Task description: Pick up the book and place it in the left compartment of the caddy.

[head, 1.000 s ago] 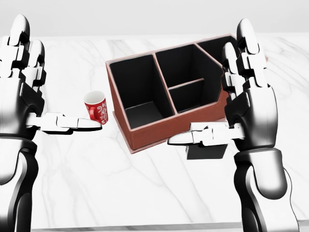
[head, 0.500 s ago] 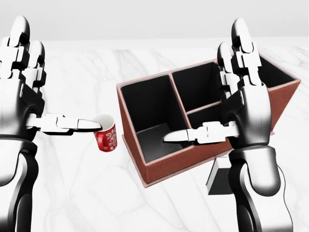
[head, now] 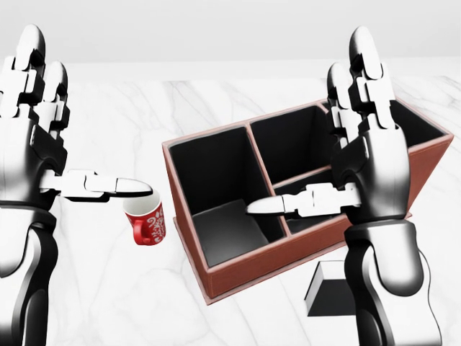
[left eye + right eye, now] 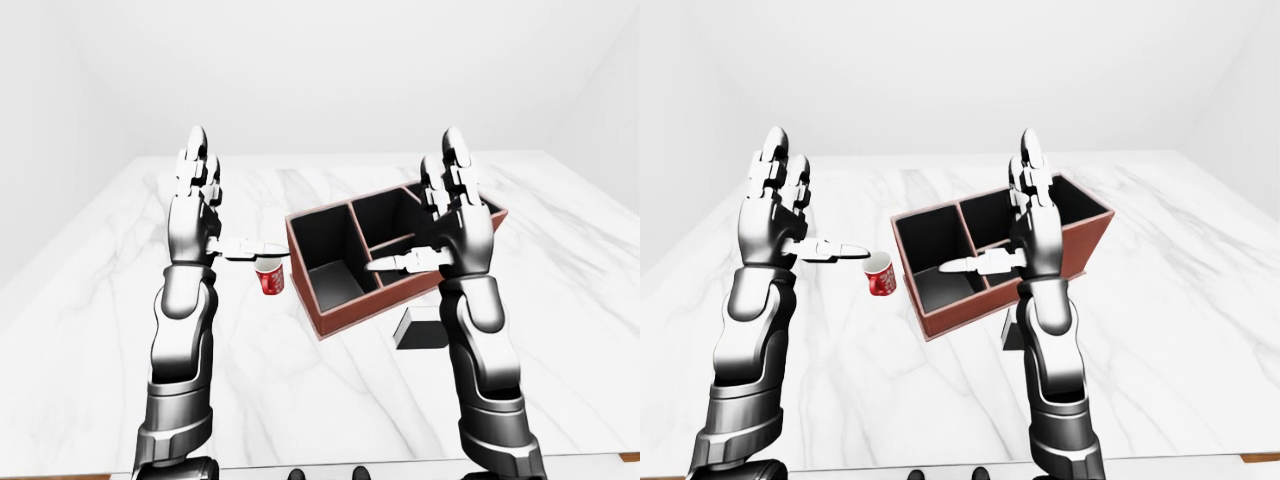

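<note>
Head view: both robot hands, left (image 3: 43, 144) and right (image 3: 360, 166), are held spread, empty. The book (image 3: 328, 292), dark, stiff, probably light, stands upright on the tabletop (image 3: 108, 288) beside the caddy (image 3: 238, 277); an edge grip is advised.

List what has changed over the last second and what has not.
The whole head view shifted, so the camera moved with the base: the caddy, red cup and dark book now sit lower and look larger. The cup-caddy layout looks unchanged. Nothing was grasped or released. Left hand and right hand hold the same raised, open pose; the book stands on the marble table.
</note>
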`<state>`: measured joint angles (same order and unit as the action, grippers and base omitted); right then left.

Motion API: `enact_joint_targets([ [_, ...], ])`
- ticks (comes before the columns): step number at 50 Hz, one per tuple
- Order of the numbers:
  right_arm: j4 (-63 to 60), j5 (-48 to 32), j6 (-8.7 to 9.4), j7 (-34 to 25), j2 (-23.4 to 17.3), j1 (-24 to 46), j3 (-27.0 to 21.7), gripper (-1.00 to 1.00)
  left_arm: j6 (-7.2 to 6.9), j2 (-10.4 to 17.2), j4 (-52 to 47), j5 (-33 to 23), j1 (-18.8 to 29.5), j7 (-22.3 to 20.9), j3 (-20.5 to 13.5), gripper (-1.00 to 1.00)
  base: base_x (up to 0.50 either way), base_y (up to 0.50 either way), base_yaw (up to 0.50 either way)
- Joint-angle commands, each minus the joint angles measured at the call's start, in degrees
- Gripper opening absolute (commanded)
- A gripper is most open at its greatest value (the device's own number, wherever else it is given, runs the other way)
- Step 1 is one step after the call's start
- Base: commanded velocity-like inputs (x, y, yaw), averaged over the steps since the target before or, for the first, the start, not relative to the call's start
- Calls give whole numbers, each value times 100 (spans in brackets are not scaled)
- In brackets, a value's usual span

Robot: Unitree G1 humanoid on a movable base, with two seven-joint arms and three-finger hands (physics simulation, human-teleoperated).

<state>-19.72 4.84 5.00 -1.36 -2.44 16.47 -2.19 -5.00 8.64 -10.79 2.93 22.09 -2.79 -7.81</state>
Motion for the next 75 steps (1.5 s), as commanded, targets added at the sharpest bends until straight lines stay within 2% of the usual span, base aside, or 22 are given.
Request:
enact_joint_targets([
  [1,-24,-50,0,-53,-17,-47,12,100,0,-21,-52,-7,-48,9,8,100,25,0,0],
  [19,-53,-152,0,-208,-94,-171,-70,100,0,-47,59,0,-63,7,33,100,8,0,0],
  [25,-2,-728,0,-624,-343,-537,-200,100,0,-55,63,-9,-70,-2,42,100,0,0,0],
  [31,-148,-1425,0,-1387,-639,-1252,-592,100,0,-67,91,-6,-86,11,43,100,0,0,0],
  [36,-476,-1970,0,-1959,-669,-1735,-942,100,0,-75,39,-9,-120,14,47,100,0,0,0],
  [38,-541,-2103,-217,-2195,-653,-1931,-1086,100,0,-76,40,-12,-128,11,48,100,0,0,0],
  [39,-576,-2252,-491,-2320,-673,-2128,-1169,100,0,-75,63,-14,-127,4,49,100,0,0,0],
  [40,-583,-2341,-648,-2423,-652,-2221,-1269,100,0,-78,61,-15,-122,6,49,100,0,0,0],
  [43,-533,-2551,-1000,-2607,-587,-2380,-1507,100,0,-90,30,-14,-121,10,61,100,0,0,0],
  [50,-511,-3229,-1000,-2886,-430,-2691,-1745,100,0,-74,87,10,-86,-17,52,100,0,0,0],
  [57,-454,-3995,-1000,-2983,-326,-2943,-1658,100,0,-62,57,46,-87,-26,34,100,0,0,0],
  [63,-238,-4631,-1000,-2744,-258,-3008,-1400,100,0,-72,32,43,-90,-12,46,100,0,0,0],
  [71,-84,-5742,-1000,-2134,-314,-3018,-1167,100,0,-91,78,36,-113,-27,61,100,0,0,0],
  [75,-53,-5983,-1000,-1964,-297,-2989,-1031,100,0,-89,71,51,-118,-29,49,100,0,0,0],
])
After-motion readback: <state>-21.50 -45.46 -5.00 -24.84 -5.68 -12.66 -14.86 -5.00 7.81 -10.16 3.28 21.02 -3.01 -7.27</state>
